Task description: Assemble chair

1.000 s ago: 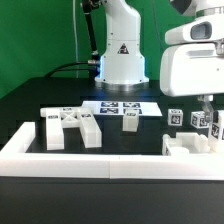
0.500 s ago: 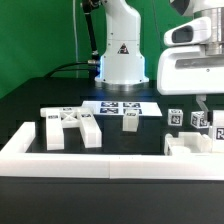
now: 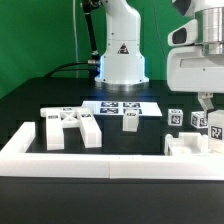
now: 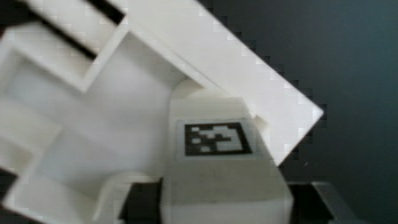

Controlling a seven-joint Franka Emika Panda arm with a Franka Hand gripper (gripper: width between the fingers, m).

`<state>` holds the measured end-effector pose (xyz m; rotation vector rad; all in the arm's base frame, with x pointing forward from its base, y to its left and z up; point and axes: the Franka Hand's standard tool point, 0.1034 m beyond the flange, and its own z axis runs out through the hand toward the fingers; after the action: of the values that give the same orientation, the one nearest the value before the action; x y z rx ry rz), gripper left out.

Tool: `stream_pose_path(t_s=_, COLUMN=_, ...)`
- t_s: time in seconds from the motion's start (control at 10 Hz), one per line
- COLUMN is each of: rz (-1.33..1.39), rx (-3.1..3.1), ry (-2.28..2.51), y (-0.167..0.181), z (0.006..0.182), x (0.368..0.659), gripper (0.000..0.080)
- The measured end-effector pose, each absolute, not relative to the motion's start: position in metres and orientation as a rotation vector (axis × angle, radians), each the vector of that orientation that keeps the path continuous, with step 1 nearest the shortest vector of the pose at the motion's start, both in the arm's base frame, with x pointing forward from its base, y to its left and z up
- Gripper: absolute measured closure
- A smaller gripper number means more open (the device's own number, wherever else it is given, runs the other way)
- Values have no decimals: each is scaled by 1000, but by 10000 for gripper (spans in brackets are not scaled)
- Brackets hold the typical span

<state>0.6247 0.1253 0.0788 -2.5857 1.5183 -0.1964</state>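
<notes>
Gripper (image 3: pixel 206 104) was clamped on a tagged square leg (image 4: pixel 217 150), just above the chair's seat (image 3: pixel 186 146) at the exterior view's right, beside the rail (image 3: pixel 60 158). Best to keep the leg upright and square, twisting it to screw it into the seat.

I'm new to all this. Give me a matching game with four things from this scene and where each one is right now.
Things:
1. X-braced frame
2. marker board
3. square leg
4. long white rail

Places:
A. held in the gripper
B. along the front, nearest the exterior camera
C. lying flat just in front of the robot base
D. on the table, toward the exterior view's left

Pairs: 1-D, 2-C, 3-A, 4-B.
</notes>
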Motion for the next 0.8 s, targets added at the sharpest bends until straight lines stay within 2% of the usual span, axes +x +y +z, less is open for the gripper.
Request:
stream_pose_path(t_s=0.2, rz=-188, rx=-2456, ry=1714, y=126, z=79, x=625, gripper=508)
stream_pose_path(t_s=0.6, rz=-173, rx=-2471, ry=1699, y=124, z=80, x=626, gripper=508)
stream_pose_path(t_s=0.7, rz=-177, rx=-2507, ry=1650, y=124, z=80, x=626, gripper=335)
stream_pose_path(t_s=0.8, rz=-154, rx=-2575, ry=1573, y=125, z=80, x=624, gripper=216)
